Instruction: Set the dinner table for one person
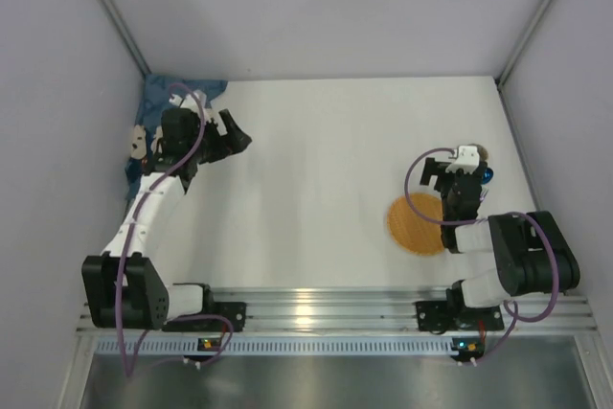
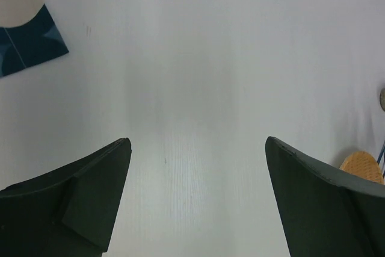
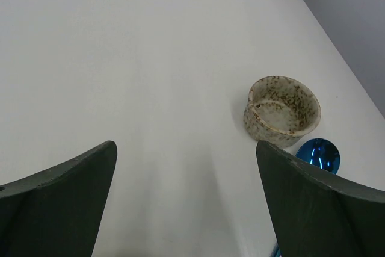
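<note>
This looks like a robotics lab test cell, not a home. A plain white worktop (image 1: 316, 141) is boxed in by blank pale walls (image 1: 326, 7) on metal posts (image 1: 110, 7). The cabled left arm (image 1: 144, 213) and right arm (image 1: 517, 256) are bolted to an aluminium rail (image 1: 326, 308).

1. The cloth placemat (image 1: 153, 101) lies in the far left corner of the dinner table (image 1: 326, 160).
2. The round woven mat (image 1: 410, 227) lies on its near right part.
3. The cup (image 3: 283, 111) stands behind that mat, by the right edge.
4. The spoon (image 3: 319, 154) lies just beside the cup, on its near side.
</note>
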`<state>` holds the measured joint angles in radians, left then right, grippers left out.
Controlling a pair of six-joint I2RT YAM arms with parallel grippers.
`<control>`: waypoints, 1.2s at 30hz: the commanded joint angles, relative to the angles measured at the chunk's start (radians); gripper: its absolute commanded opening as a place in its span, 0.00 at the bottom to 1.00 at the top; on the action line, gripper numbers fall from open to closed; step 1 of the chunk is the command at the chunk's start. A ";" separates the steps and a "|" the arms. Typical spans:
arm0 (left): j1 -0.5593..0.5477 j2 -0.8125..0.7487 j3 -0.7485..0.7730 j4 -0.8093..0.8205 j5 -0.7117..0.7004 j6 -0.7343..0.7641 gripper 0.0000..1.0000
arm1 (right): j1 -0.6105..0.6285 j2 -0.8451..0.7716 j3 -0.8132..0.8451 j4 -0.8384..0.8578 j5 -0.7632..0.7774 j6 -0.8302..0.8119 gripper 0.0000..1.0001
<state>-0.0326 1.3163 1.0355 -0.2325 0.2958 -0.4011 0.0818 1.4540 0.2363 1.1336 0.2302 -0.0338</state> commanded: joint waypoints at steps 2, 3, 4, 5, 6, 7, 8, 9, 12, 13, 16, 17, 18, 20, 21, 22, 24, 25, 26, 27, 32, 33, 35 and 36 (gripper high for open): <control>0.005 -0.114 -0.025 -0.149 -0.070 -0.031 0.99 | -0.011 -0.006 0.008 0.049 -0.015 0.011 1.00; 0.005 -0.127 -0.037 -0.142 -0.063 -0.031 0.98 | -0.011 -0.004 0.008 0.049 -0.012 0.011 1.00; 0.007 -0.150 -0.066 -0.137 -0.055 -0.039 0.99 | -0.011 -0.004 0.009 0.048 -0.015 0.011 1.00; 0.007 -0.161 -0.081 -0.136 -0.061 -0.054 0.98 | -0.013 -0.004 0.011 0.046 -0.020 0.011 1.00; 0.008 -0.169 -0.095 -0.133 -0.064 -0.068 0.98 | -0.013 -0.004 0.011 0.045 -0.022 0.012 1.00; 0.010 -0.175 -0.110 -0.136 -0.066 -0.082 0.98 | -0.014 -0.003 0.009 0.045 -0.020 0.011 1.00; 0.010 -0.177 -0.115 -0.145 -0.084 -0.085 0.99 | -0.014 -0.004 0.011 0.045 -0.020 0.011 1.00; 0.010 -0.173 -0.114 -0.183 -0.108 -0.088 0.98 | -0.014 -0.004 0.011 0.045 -0.020 0.012 1.00; 0.010 -0.181 -0.112 -0.220 -0.219 -0.088 0.99 | -0.014 -0.004 0.009 0.045 -0.022 0.012 1.00; 0.010 -0.195 -0.114 -0.244 -0.254 -0.099 0.98 | -0.016 -0.004 0.011 0.045 -0.020 0.012 1.00; 0.013 -0.210 -0.121 -0.246 -0.336 -0.110 0.98 | -0.014 -0.003 0.011 0.045 -0.020 0.012 1.00; 0.014 -0.210 -0.123 -0.246 -0.351 -0.113 0.98 | -0.016 -0.004 0.011 0.045 -0.022 0.012 1.00; 0.017 -0.207 -0.132 -0.234 -0.360 -0.114 0.98 | -0.014 -0.004 0.009 0.045 -0.019 0.011 1.00; 0.025 -0.195 -0.143 -0.186 -0.366 -0.127 0.98 | 0.002 -0.041 0.008 0.001 0.007 0.003 1.00; 0.025 -0.171 -0.147 -0.173 -0.357 -0.137 0.98 | 0.019 -0.079 0.052 -0.083 0.079 -0.020 1.00; 0.051 -0.152 -0.141 -0.156 -0.353 -0.143 0.99 | 0.066 -0.118 0.099 -0.191 0.116 -0.028 1.00; 0.065 -0.108 -0.100 -0.149 -0.350 -0.153 0.98 | 0.090 -0.188 0.289 -0.555 0.095 0.012 1.00; 0.078 -0.062 -0.085 -0.140 -0.339 -0.150 0.98 | 0.096 -0.196 0.355 -0.671 0.057 0.027 1.00; 0.083 -0.039 -0.068 -0.137 -0.342 -0.150 0.99 | 0.101 -0.198 0.423 -0.764 0.023 0.081 1.00; 0.091 0.001 -0.037 -0.127 -0.346 -0.148 0.98 | 0.105 -0.198 0.552 -0.926 -0.042 0.151 1.00; 0.164 0.060 -0.002 -0.125 -0.435 -0.199 0.98 | 0.265 -0.230 0.764 -1.114 -0.111 0.221 1.00; 0.203 0.061 -0.015 -0.114 -0.435 -0.228 0.98 | 0.285 -0.237 0.741 -1.112 -0.094 0.315 1.00; 0.249 0.060 -0.044 -0.071 -0.382 -0.245 0.98 | 0.213 -0.232 0.704 -1.283 -0.080 0.655 1.00; 0.284 0.061 -0.067 -0.048 -0.371 -0.251 0.99 | 0.140 -0.209 0.645 -1.247 -0.469 0.699 1.00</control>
<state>0.1795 1.3865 0.9852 -0.3859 -0.0856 -0.5983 0.3401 1.2083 0.9730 0.1242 0.1249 0.3145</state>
